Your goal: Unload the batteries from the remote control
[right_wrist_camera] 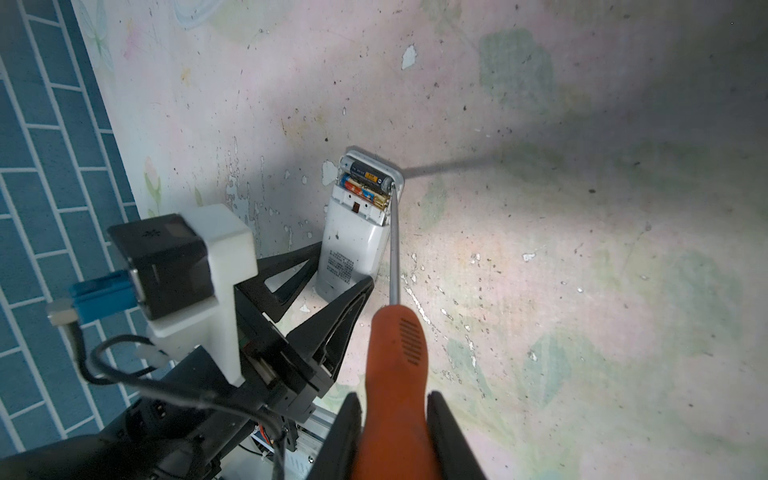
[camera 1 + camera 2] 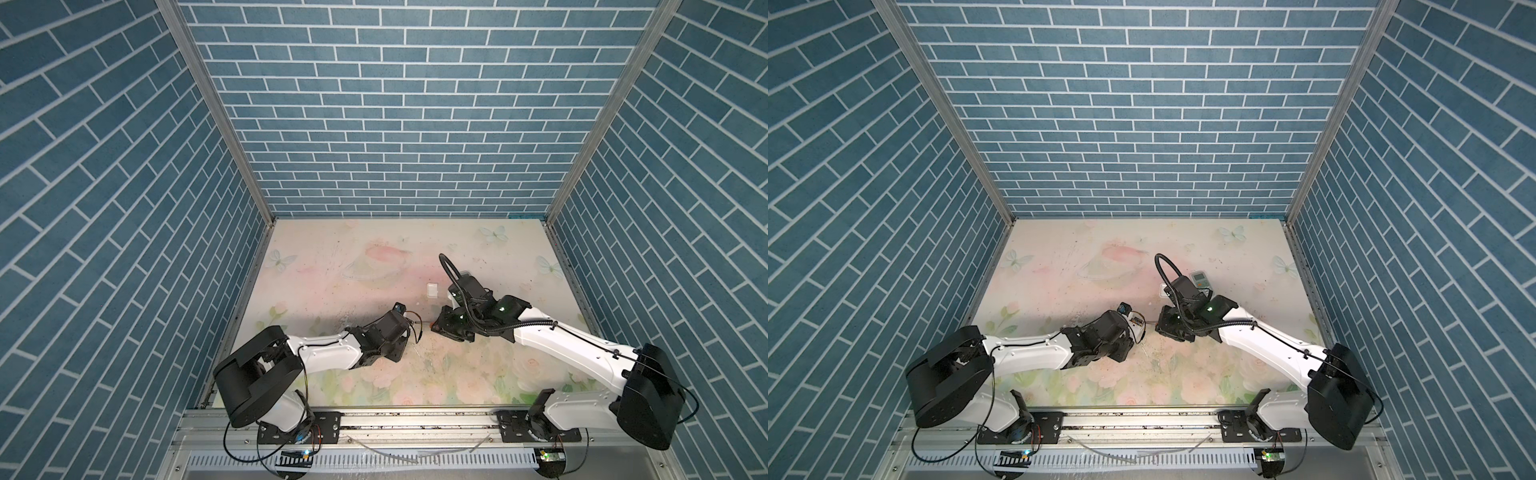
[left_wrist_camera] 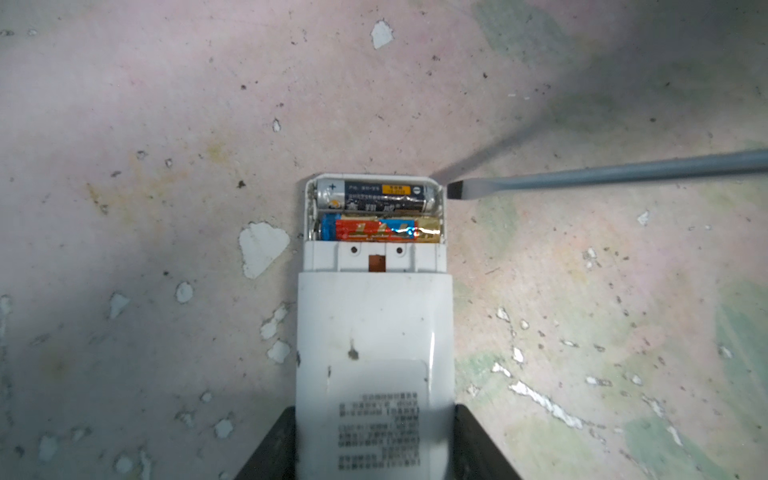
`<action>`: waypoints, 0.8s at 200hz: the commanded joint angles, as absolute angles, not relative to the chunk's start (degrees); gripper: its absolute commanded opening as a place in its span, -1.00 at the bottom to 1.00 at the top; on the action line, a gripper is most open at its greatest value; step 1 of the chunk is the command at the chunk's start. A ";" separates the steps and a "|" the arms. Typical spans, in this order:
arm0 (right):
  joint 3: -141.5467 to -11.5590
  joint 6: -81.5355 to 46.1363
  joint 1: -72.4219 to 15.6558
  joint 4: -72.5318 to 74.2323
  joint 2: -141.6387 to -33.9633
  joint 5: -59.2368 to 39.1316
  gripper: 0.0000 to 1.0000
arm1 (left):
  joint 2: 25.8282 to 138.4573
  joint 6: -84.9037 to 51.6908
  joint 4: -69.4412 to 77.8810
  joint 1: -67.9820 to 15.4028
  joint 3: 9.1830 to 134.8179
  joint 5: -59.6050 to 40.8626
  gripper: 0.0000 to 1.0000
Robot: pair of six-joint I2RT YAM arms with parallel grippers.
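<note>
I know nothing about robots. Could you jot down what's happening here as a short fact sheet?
Left claw: shut on white plastic remote control, back side up
Battery compartment: open, lid off
Batteries: two, both inside: dark-and-silver battery, orange-blue-gold battery
Right claw: shut on orange-handled flat screwdriver
Screwdriver tip: beside compartment's corner, contact unclear
Small white rectangular cover: lying on floral table

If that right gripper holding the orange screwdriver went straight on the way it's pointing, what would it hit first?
Probably the remote: the screwdriver in the right gripper has its tip just beside the open compartment's wall, next to the dark battery. Depth is unclear.
</note>
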State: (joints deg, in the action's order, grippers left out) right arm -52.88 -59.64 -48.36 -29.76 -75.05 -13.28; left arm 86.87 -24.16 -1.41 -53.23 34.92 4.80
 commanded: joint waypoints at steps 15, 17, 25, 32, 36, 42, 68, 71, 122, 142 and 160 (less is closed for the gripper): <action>-56.16 -58.80 -48.26 -29.27 -75.39 -12.77 -1.00 | 92.79 -24.17 -6.98 -54.56 31.75 -4.70 -0.84; -56.16 -58.80 -48.25 -29.22 -75.40 -12.75 -1.00 | 92.81 -24.17 -6.95 -54.53 31.76 -4.74 -0.84; -56.16 -58.80 -48.25 -29.20 -75.50 -12.84 -1.00 | 92.82 -24.15 -7.01 -54.50 31.79 -4.74 -0.84; -56.16 -58.75 -48.27 -29.19 -75.63 -12.88 -1.00 | 92.77 -24.17 -6.95 -54.53 31.75 -4.75 -0.84; -56.11 -58.71 -48.25 -29.23 -75.69 -12.85 -1.00 | 92.78 -24.16 -7.02 -54.51 31.77 -4.75 -0.84; -56.04 -58.71 -48.25 -29.17 -75.76 -12.83 -1.00 | 92.80 -24.17 -6.94 -54.53 31.74 -4.75 -0.84; -55.80 -58.71 -48.25 -28.42 -76.18 -13.18 -1.00 | 92.68 -24.23 -6.98 -54.58 31.68 -4.75 -0.84; -55.81 -58.71 -48.25 -28.40 -76.26 -13.23 -1.00 | 92.72 -24.17 -6.97 -54.56 31.66 -4.75 -0.84; -55.18 -58.69 -48.25 -27.55 -76.98 -13.62 -1.00 | 92.54 -24.16 -7.01 -54.50 31.64 -4.83 -0.84; -55.00 -58.80 -48.23 -26.99 -77.42 -14.10 -1.00 | 92.56 -24.01 -6.93 -54.57 31.64 -5.01 -0.84; -54.96 -58.56 -48.25 -26.49 -78.11 -14.97 -1.00 | 92.73 -23.79 -6.99 -54.53 31.88 -5.14 -0.84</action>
